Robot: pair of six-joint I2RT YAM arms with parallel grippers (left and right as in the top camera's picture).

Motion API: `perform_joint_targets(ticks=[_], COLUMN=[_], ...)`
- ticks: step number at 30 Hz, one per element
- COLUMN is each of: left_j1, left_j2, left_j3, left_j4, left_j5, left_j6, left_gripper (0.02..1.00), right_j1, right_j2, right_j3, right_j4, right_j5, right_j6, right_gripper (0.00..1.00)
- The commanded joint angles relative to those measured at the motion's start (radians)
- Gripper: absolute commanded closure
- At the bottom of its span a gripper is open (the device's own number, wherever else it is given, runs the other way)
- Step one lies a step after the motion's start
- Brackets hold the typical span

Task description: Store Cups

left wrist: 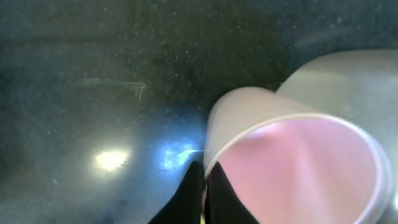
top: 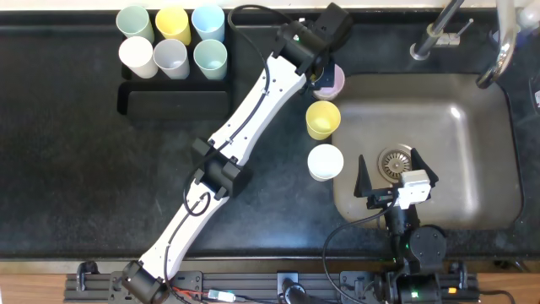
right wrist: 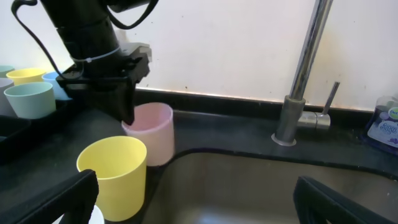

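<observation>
Pink cup (top: 335,82) sits on the table (top: 84,186) at the sink's (top: 472,127) ten o'clock corner, yellow cup (top: 322,118) just beside at its six, open table toward nine. My left hand (left wrist: 204,186) pinches its wall, nearly closed; right hand (top: 395,176) gapes wide, empty, over the sink.

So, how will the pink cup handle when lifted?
The pink cup looks like thin, empty plastic, so probably light and slightly flexible. Standing upright beside the sink rim, a sideways nudge might tip it in. Its smooth wall may slip.

Dark speckled countertop (top: 67,169), steel sink (top: 472,152) (drain (top: 395,160) in its floor), faucet (right wrist: 305,81) behind it, bottle (right wrist: 385,124) nearby.
</observation>
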Motion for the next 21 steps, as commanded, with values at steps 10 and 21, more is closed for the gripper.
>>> perform_joint_targets(ticks=[10, 21], left_j1=[0.002, 0.222], left_j2=[-0.235, -0.869], left_j3=[0.016, -0.413], left_j4=[-0.065, -0.042], left_j5=[-0.174, -0.355], left_j6=[0.131, 0.206], left_gripper=[0.982, 0.985], right_j1=[0.003, 0.003], right_j2=[-0.006, -0.006], right_j3=[-0.013, -0.013], right_j4=[0.005, 0.005], right_j5=[0.004, 0.004], right_j6=[0.007, 0.008], right_gripper=[0.003, 0.005])
